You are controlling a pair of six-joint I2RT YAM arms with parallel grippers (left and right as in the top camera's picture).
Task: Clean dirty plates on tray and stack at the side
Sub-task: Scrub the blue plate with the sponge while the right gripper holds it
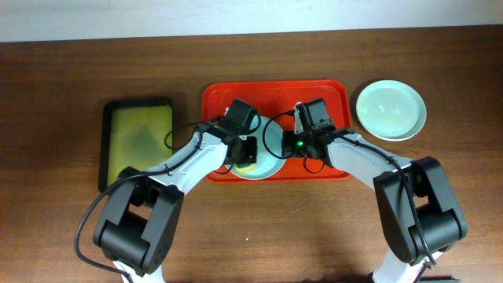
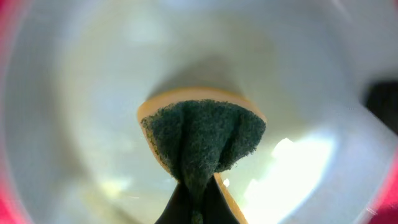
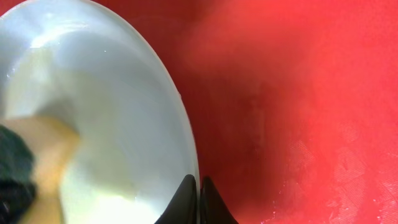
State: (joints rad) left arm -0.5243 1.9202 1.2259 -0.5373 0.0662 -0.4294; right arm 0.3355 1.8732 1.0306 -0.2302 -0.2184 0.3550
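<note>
1. The left fingers (image 2: 193,210) stand narrow and pinch a sponge (image 2: 202,134), which presses on the plate (image 2: 81,93) just below them. They hold only a folded part of the sponge, so a hard wipe could pull it out.
2. The right fingers (image 3: 199,210) are almost closed on the rim of this plate, with bare tray (image 3: 298,112) beside and beyond them. The hold is thin and only at the edge. I judge that a sideways push from the sponge could make the plate slip free or turn between the fingertips.
3. The plate lies at the tray's near edge. Pressure far from the right fingers could tip it over that edge.
4. Both pairs of fingers work close together over one plate, so a wide stroke could knock one pair against the other.
5. A second plate (image 1: 391,110) waits on the surface, well apart from the right fingers. Carrying the plate there by this rim grip risks dropping it.
</note>
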